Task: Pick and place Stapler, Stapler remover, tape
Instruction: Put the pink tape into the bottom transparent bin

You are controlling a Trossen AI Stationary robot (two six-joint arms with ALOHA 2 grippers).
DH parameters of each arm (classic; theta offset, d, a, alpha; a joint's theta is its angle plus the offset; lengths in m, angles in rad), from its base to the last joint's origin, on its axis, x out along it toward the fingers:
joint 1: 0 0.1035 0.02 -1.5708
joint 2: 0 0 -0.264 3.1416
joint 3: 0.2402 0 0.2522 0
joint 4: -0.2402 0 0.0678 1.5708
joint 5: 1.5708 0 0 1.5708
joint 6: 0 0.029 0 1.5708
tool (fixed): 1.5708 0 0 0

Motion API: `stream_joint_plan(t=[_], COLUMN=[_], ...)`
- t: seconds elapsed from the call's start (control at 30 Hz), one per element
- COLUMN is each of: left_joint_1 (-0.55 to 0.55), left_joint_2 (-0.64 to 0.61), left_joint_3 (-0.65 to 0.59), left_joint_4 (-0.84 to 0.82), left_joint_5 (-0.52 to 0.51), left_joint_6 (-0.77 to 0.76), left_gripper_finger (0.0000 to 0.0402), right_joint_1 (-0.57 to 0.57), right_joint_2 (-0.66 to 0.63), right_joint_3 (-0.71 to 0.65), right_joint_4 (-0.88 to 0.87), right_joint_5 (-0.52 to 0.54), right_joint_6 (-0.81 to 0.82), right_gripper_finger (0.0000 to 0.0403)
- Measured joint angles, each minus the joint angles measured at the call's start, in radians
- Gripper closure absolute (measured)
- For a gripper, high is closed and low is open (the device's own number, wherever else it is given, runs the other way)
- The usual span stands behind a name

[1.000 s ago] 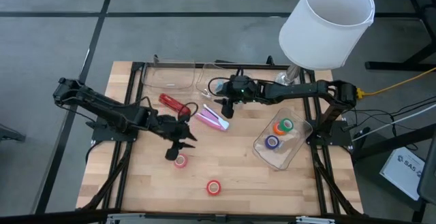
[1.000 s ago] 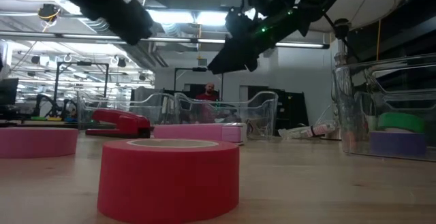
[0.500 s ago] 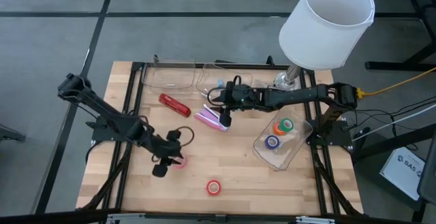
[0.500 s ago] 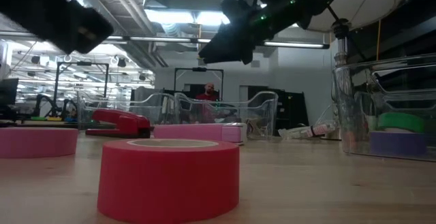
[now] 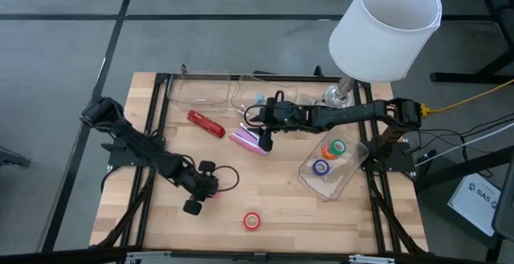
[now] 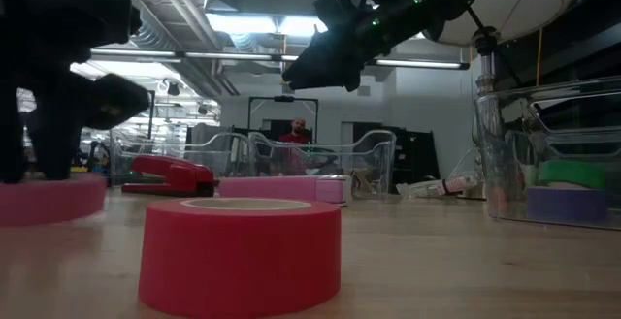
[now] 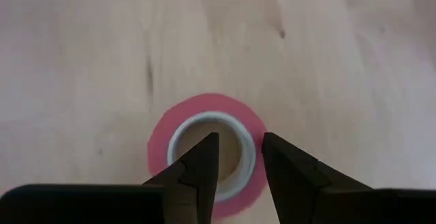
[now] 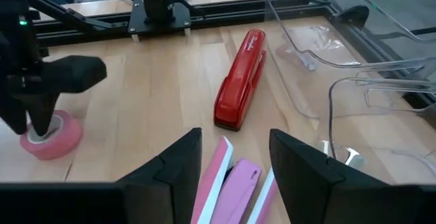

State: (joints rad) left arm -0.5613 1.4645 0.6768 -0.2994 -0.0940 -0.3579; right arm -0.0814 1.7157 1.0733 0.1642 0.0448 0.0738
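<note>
My left gripper (image 7: 238,142) is open, points down and is low over a pink tape roll (image 7: 204,115) lying flat on the wooden table. One finger stands in the roll's hole and the other outside its wall. The gripper hides the roll in the high view (image 5: 202,188). My right gripper (image 8: 235,142) is open and hangs well above a pink stapler (image 8: 235,180) that lies on the table (image 5: 250,140). A red stapler (image 5: 206,123) lies farther left. A red tape roll (image 5: 252,221) lies flat near the front edge. My left gripper straddles the pink roll's wall (image 7: 253,157) from above, one finger (image 7: 201,166) in the hole and one (image 7: 289,173) outside. I cannot tell whether either finger touches the wall. The roll lies flat on the table.
A clear tub (image 5: 347,176) at the right holds green, orange and blue-purple rolls. Two clear bins (image 5: 201,91) stand along the far edge. A white lamp shade (image 5: 385,27) hangs over the far right corner. Bare wood lies between the two loose rolls.
My left gripper has moved toward the table's near edge and gone down onto the pink roll, which has stayed in place. My right gripper has shifted a little toward the near edge, over the pink stapler, and then kept still.
</note>
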Motion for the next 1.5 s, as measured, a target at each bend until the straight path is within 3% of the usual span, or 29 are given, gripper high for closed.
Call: stream_joint_plan(t=[0.27, 0.67, 1.2, 1.33, 1.5], left_joint_1=[0.000, 0.008, -0.006, -0.006, -0.004], left_joint_2=[0.033, -0.013, 0.042, 0.044, 0.044], left_joint_3=[0.000, -0.006, -0.005, -0.004, -0.004], left_joint_4=[0.028, 0.032, 0.037, 0.037, 0.033], left_joint_5=[0.029, 0.071, 0.062, 0.061, 0.061], left_joint_6=[-0.013, -0.120, -0.154, -0.109, -0.092], left_gripper_finger=[0.0290, 0.0288, 0.0206, 0.0226, 0.0312], right_joint_1=[0.000, 0.000, 0.000, 0.000, 0.000], right_joint_2=[0.000, 0.000, 0.000, 0.000, 0.000], right_joint_3=[0.000, 0.000, 0.000, 0.000, 0.000], right_joint_4=[-0.008, -0.013, -0.012, -0.012, -0.012], right_joint_5=[0.000, 0.000, -0.003, -0.003, -0.003], right_joint_6=[-0.004, -0.006, -0.030, -0.030, -0.030], right_gripper_finger=[0.0231, 0.0231, 0.0230, 0.0230, 0.0231])
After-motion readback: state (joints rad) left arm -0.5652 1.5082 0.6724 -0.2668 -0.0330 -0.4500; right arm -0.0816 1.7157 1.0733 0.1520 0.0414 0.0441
